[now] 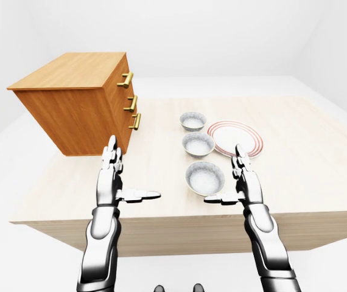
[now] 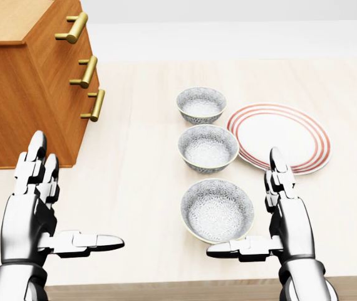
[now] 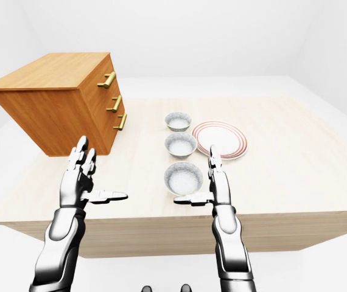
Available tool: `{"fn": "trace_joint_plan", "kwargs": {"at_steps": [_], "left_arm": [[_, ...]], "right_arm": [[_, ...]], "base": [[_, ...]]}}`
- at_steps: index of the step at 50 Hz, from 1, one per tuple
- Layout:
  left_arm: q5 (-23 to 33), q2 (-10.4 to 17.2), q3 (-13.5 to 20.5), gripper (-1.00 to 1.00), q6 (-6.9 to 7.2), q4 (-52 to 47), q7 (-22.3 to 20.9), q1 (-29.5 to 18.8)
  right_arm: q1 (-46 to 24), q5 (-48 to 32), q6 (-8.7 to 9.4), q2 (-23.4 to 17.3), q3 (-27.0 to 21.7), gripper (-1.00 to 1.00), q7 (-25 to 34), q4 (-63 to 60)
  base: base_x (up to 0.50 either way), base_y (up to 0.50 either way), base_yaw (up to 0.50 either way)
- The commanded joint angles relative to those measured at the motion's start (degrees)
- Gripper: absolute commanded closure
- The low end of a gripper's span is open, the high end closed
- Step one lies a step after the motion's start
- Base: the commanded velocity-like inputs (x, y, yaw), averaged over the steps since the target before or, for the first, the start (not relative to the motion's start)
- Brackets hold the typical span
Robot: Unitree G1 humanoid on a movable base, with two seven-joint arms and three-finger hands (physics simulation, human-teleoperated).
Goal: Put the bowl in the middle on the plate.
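Observation:
Three grey patterned bowls stand in a column on the pale table: a far bowl (image 2: 201,104), the middle bowl (image 2: 208,148) and a near bowl (image 2: 217,210). A white plate with red rings (image 2: 279,137) lies just right of the middle and far bowls. My right hand (image 2: 253,216) is open, just right of the near bowl, thumb pointing left under it. My left hand (image 2: 56,207) is open, well left of the bowls, holding nothing.
A wooden drawer cabinet (image 2: 34,81) with brass handles (image 2: 88,71) stands on the table at upper left in the head view. The table's near edge (image 1: 179,216) runs just below my hands.

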Motion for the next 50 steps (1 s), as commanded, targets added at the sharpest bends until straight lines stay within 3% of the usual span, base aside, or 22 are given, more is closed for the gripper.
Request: {"fn": "trace_joint_plan", "kwargs": {"at_steps": [1,22,50], "left_arm": [[0.1,0.0,0.1,-1.00,0.00,-0.7,0.0,-0.2],[0.5,0.0,0.2,-1.00,0.00,-4.1,-0.2,0.5],[1.0,-0.1,-0.1,-1.00,0.00,-5.2,-0.2,0.6]], "right_arm": [[-0.8,-0.2,0.00,-0.3,-0.4,-1.00,0.1,0.6],[0.2,-0.8,0.00,-0.3,-0.3,-1.00,0.5,-2.0],[-0.2,-0.8,0.00,-0.5,-0.5,-1.00,1.2,-0.4]], "base": [[0.00,0.00,0.00],[0.09,0.00,0.00],[0.42,0.00,0.00]]}}
